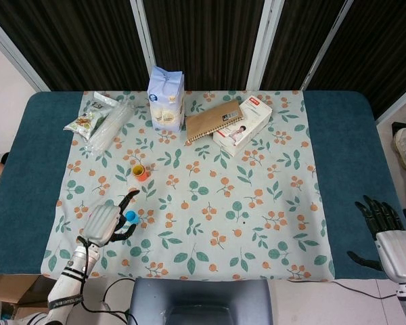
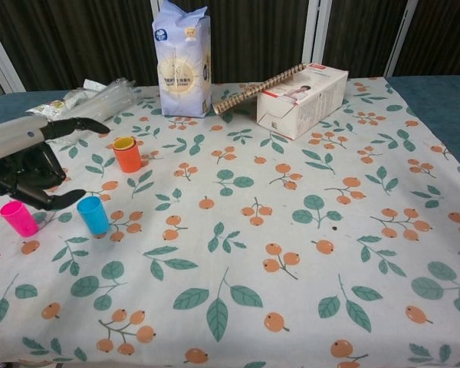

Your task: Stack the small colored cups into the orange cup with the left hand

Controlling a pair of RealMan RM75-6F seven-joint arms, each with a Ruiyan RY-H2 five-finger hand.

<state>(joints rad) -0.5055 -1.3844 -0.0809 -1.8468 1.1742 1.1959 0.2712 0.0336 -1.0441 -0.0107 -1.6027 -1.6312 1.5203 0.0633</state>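
Two cups are already nested: the yellow cup (image 2: 123,142) sits inside the orange cup (image 2: 127,158), upright on the floral tablecloth (image 2: 291,253) at about ten o'clock from the cloth's centre in the chest view. The blue cup (image 2: 93,215) stands upright below it, toward eight o'clock, and the pink cup (image 2: 19,218) stands just to the nine o'clock side of the blue one — near it, not touching.

The left hand (image 2: 31,172) hovers above the space between the pink and blue cups with fingers spread and nothing in its grasp; one fingertip reaches close to the blue cup's rim, though contact cannot be judged. In the head view the same hand covers the pink cup and lies just beside the blue cup.

The right hand (image 1: 386,230) rests at four o'clock off the cloth's edge over the blue table (image 1: 352,169), fingers apart, empty.

Along the twelve o'clock edge stand a lilac plastic pack, a spiral notebook (image 2: 261,88) leaning on a white box (image 2: 307,100), and — at eleven o'clock — plastic-wrapped packets (image 2: 100,96).
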